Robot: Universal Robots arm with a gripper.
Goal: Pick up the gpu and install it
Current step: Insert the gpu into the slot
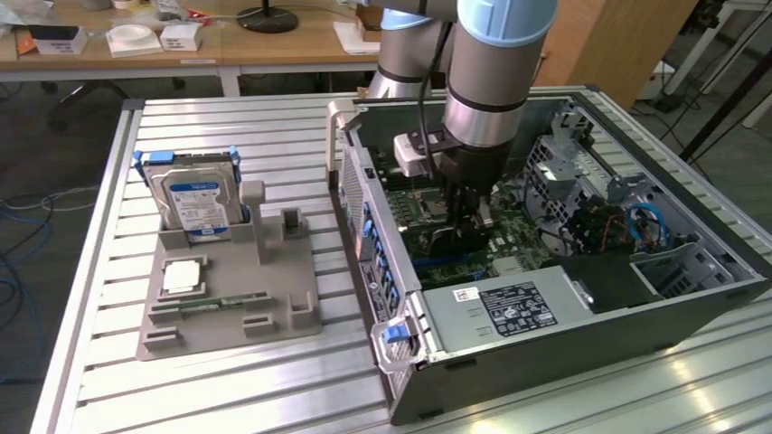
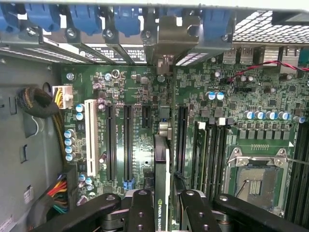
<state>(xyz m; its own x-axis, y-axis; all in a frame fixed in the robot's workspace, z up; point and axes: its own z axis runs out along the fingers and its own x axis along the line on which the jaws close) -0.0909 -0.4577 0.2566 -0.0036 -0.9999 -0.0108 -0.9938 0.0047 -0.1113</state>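
The gpu point(image 2: 161, 166) stands on edge between my gripper's point(image 2: 161, 210) black fingers point(image 2: 141, 208), which are shut on it. Its top edge carries a green and white label. The card runs across the green motherboard point(image 2: 130, 96) in line with the long black slots, and its silver end bracket point(image 2: 168, 34) sits at the rear slot openings. Whether the card is seated in a slot I cannot tell. In the exterior view, my gripper point(image 1: 465, 217) reaches down inside the open computer case point(image 1: 675, 298), with the dark gpu point(image 1: 449, 240) under it.
Blue slot latches point(image 2: 87, 14) line the case's rear wall. An open processor socket point(image 2: 256, 179) lies beside the card, and cable bundles point(image 2: 38, 101) lie on the other side. On the exterior view's left, a grey holder point(image 1: 284, 316) carries a hard drive point(image 1: 199, 203) and a memory stick point(image 1: 223, 301).
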